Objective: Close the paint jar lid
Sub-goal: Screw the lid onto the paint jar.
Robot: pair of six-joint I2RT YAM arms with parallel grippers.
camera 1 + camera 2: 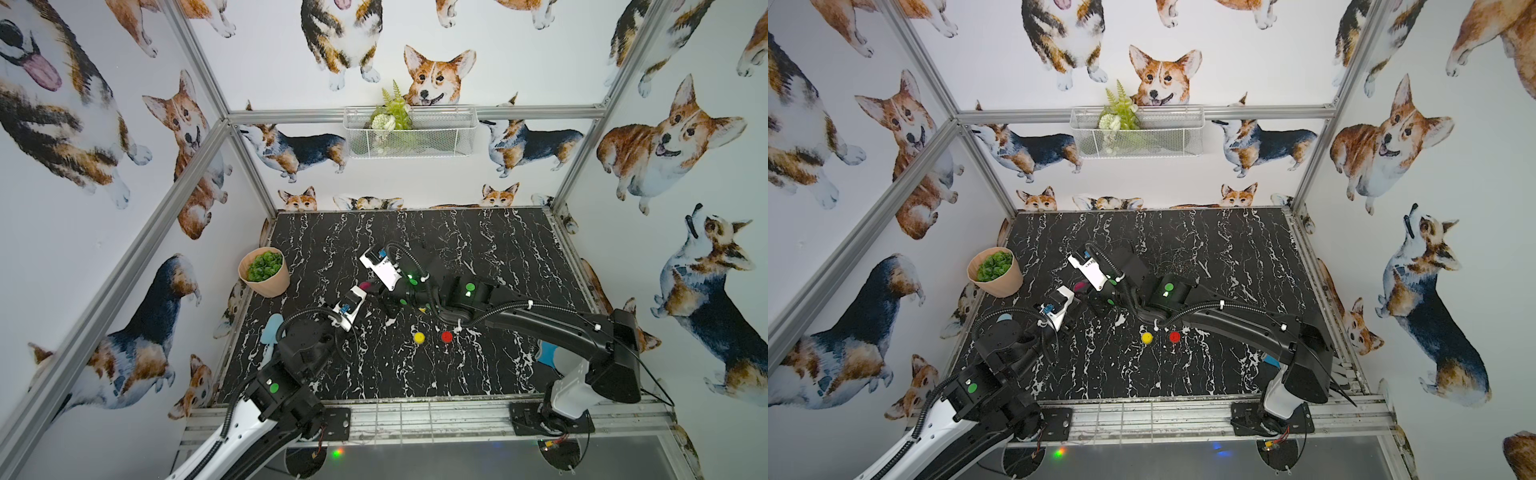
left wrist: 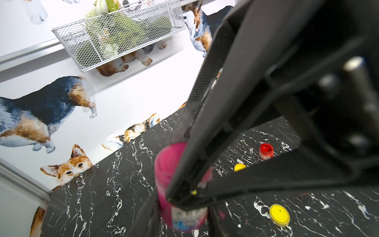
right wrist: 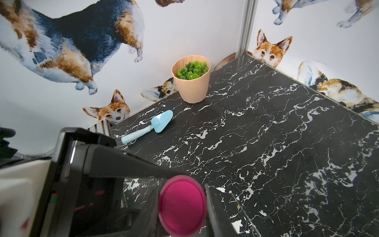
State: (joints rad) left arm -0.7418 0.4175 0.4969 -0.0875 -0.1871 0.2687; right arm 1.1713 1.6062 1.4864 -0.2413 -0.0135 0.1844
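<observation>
Top view: pink paint jar (image 1: 365, 286), near plant pot (image 1: 266, 272).
Left wrist: left gripper (image 2: 182, 221) clamped on the jar (low on its body).
Right wrist: right gripper (image 3: 181, 203) clamped on lid (image 3: 182, 213). The lid is apparently seated on the jar, though blur hides the threads; tightening probably remains.

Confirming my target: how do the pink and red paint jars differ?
The small pink paint jar is clamped in the left gripper; the small red paint jar stands free on the black marble table. The right gripper clamps the pink jar's lid; the red one is untouched. Both are round.
</observation>
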